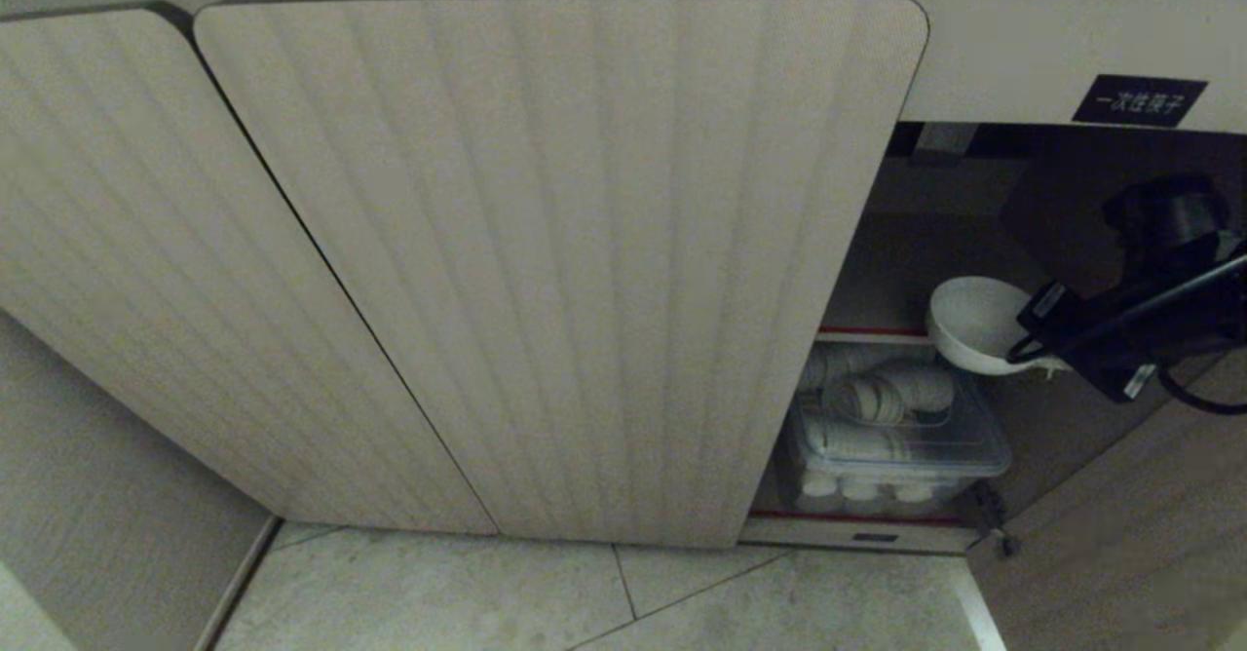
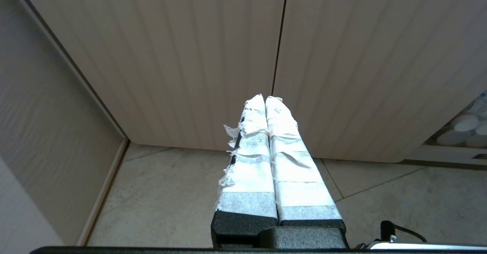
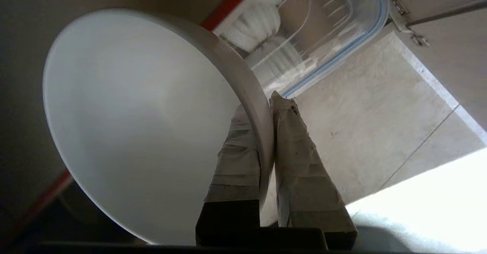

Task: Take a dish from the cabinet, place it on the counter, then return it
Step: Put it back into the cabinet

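The dish (image 1: 974,322), a plain white bowl, hangs tilted in the open right bay of the cabinet (image 1: 565,261), just above the red-edged shelf (image 1: 872,332). My right gripper (image 1: 1035,351) is shut on the rim of the dish (image 3: 137,124), one taped finger inside and one outside, as the right wrist view shows at the gripper (image 3: 266,105). My left gripper (image 2: 265,99) is shut and holds nothing; it points at the closed ribbed doors low over the floor. The counter is out of view.
A clear lidded box (image 1: 901,451) with sleeves of white cups (image 1: 891,393) stands on the cabinet floor under the dish. A black label (image 1: 1138,100) sits above the opening. The open door (image 1: 1140,524) stands at the right. Tiled floor (image 1: 585,597) runs in front.
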